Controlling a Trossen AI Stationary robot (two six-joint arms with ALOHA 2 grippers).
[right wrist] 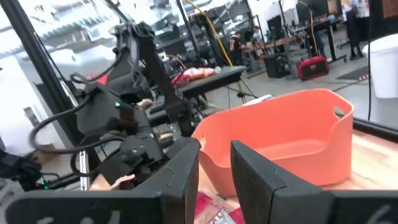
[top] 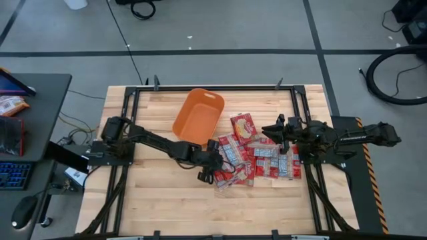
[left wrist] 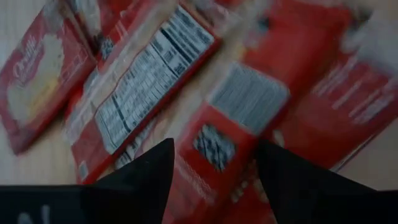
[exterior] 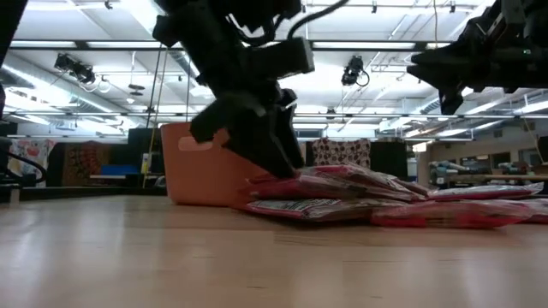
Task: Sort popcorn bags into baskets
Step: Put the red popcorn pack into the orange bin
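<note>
Left gripper [top: 208, 175] low, jaws wide astride popcorn bags [top: 257, 157] heaped right of worktop centre beside empty orange basket [top: 197, 117]; right gripper [top: 272, 130] hovering, jaws narrow, empty; packets probably light, slick, floppy—pinch an edge.

A dark desk [top: 40, 93] stands left of the wooden table [top: 160, 200], bearing a keyboard [top: 13, 175] and mouse [top: 23, 212].

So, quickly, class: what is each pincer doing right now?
Left pincer: open, fingers astride a popcorn bag in the pile, not gripping it yet.
Right pincer: open, empty, raised above the bags, facing the orange basket.
</note>
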